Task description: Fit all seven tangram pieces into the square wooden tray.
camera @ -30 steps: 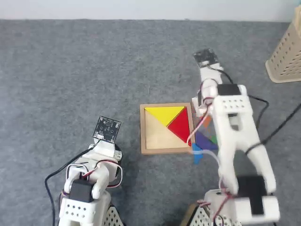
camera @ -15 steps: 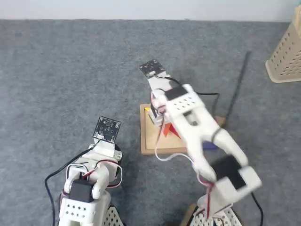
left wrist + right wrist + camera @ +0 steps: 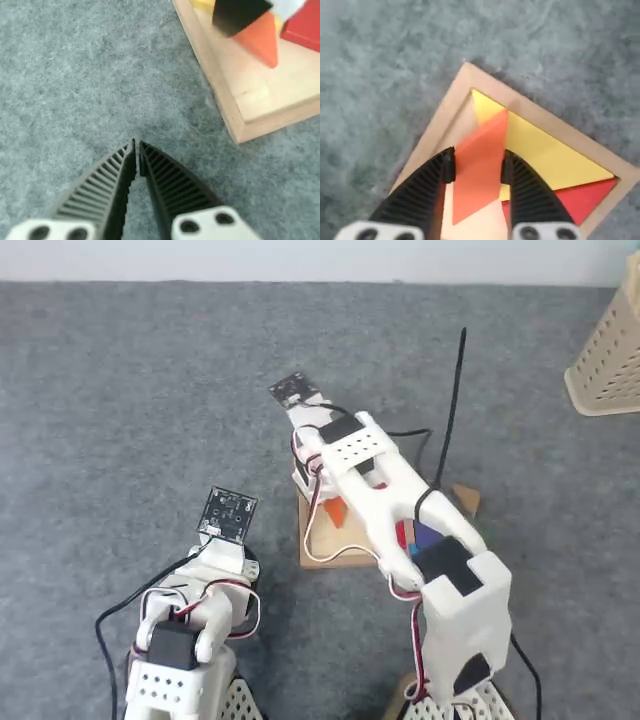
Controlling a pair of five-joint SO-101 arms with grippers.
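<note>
R gripper [image 3: 477,157] pinches orange tangram piece [image 3: 480,175] over a corner of square wooden tray [image 3: 445,107], above yellow triangle [image 3: 545,155]. Red triangle [image 3: 580,200] touches the yellow one in the tray. L gripper [image 3: 136,145] is pressed together, low over grey felt [image 3: 150,390] near another tray corner. Open felt lies on L arm's side. Beige basket [image 3: 610,350] stands at far R edge.
</note>
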